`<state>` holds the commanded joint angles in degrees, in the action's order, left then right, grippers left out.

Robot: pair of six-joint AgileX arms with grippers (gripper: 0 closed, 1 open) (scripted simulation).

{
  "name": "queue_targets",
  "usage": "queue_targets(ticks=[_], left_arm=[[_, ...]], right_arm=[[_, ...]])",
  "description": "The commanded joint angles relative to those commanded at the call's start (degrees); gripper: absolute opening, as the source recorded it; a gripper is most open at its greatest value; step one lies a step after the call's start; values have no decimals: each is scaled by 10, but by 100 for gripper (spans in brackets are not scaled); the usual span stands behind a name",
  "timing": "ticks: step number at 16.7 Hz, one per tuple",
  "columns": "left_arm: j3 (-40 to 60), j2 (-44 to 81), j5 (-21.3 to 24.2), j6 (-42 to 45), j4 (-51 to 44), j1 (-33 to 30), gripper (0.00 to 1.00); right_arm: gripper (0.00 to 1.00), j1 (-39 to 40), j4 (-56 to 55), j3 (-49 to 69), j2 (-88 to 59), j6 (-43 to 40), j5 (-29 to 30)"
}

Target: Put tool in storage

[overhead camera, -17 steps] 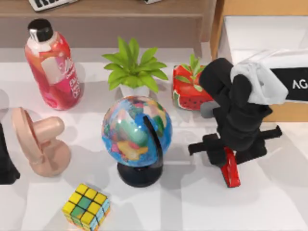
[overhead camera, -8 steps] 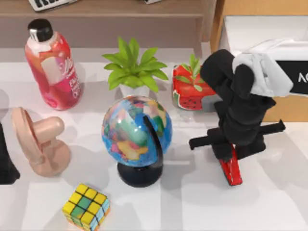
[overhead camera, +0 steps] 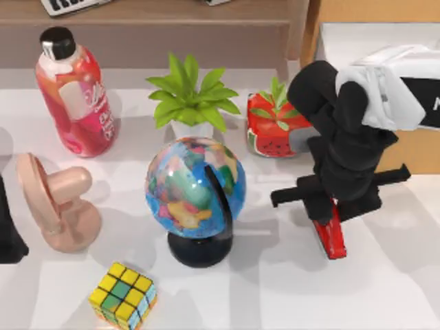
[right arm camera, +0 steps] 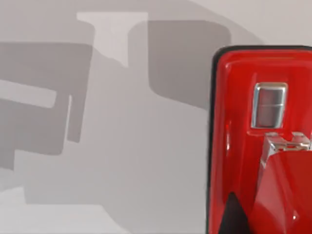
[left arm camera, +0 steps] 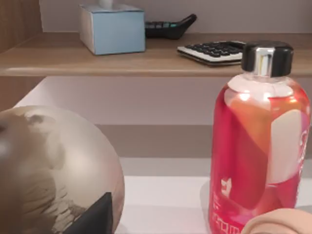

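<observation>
The right gripper (overhead camera: pixel 328 218) sits over the red stapler (overhead camera: pixel 331 239) at the globe's (overhead camera: pixel 195 187) 3 o'clock; I cannot tell its grip. The drawer box (overhead camera: pixel 405 159) lies at the stapler's 1 o'clock. The left arm (overhead camera: pixel 8 234) stays parked at the table's left edge.

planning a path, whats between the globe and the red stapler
Bare table lies between globe and stapler in the top view; the right hand hangs over the stapler's far end.

1. The stapler (overhead camera: pixel 331 238), glossy red, long and narrow with a dark underside, is seen lengthwise toward the table's right side.
2. The drawer box (overhead camera: pixel 357 41), light wood with a white interior, is set at the table's far right corner.
</observation>
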<state>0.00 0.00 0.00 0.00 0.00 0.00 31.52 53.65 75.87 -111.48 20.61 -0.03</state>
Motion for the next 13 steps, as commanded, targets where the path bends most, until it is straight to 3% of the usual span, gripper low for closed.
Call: queue_targets(ticks=[8, 13], left_arm=[[0, 0, 0, 0, 0, 0, 100], [0, 0, 0, 0, 0, 0, 100]], right_arm=[[0, -8, 53, 139, 61, -32, -4], [0, -57, 79, 272, 34, -61, 7]])
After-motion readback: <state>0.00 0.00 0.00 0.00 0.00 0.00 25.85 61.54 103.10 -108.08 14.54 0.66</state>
